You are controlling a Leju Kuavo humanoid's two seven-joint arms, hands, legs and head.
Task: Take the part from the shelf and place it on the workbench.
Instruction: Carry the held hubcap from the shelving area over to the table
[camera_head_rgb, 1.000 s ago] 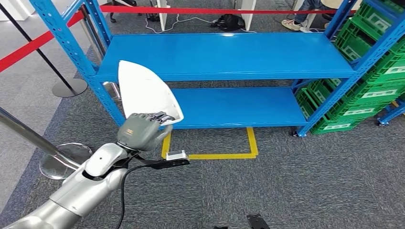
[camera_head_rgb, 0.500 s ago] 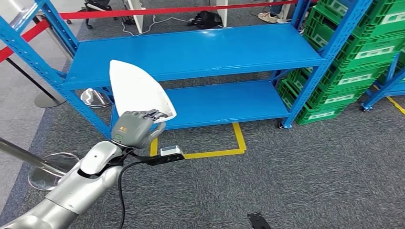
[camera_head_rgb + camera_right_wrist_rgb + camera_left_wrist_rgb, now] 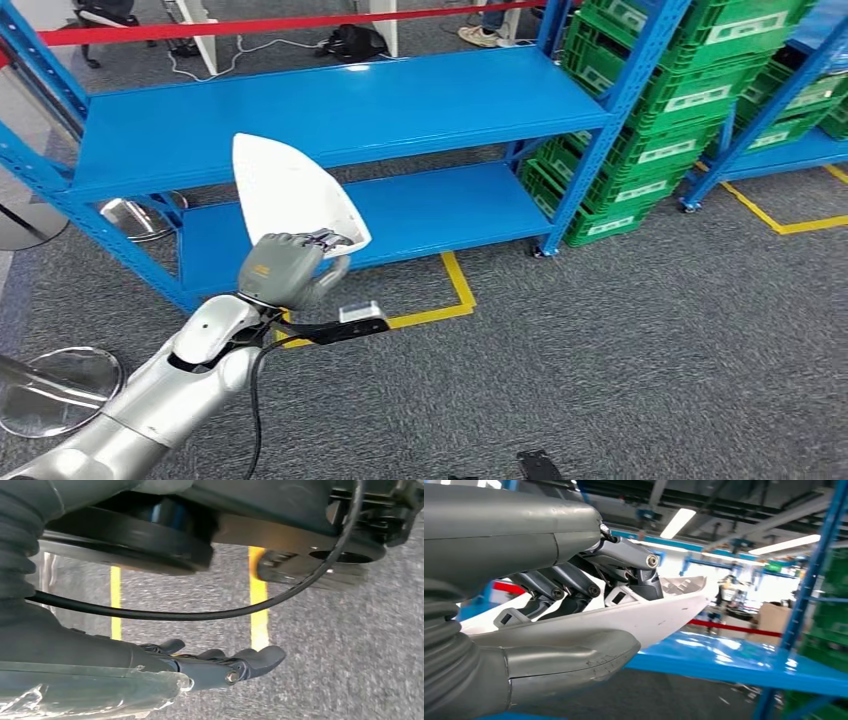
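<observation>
A white, shell-shaped part [image 3: 290, 195] with a pointed upper end is held up in front of the blue shelf [image 3: 330, 105]. My left hand [image 3: 285, 270] grips its lower edge. The left wrist view shows the fingers [image 3: 574, 582] lying inside the part [image 3: 664, 615] and the thumb under it. Both shelf boards are bare. My right hand [image 3: 220, 665] hangs over the grey carpet with its fingers stretched out and nothing in it.
Stacked green crates [image 3: 680, 90] stand to the right of the shelf. Yellow floor tape [image 3: 455, 290] marks the carpet in front of it. A chrome stanchion base [image 3: 50, 385] is at the lower left. A red barrier band [image 3: 250, 25] runs behind the shelf.
The whole picture has slid left, so the camera has turned right and more green crates show. My left hand keeps its hold on the white part.
</observation>
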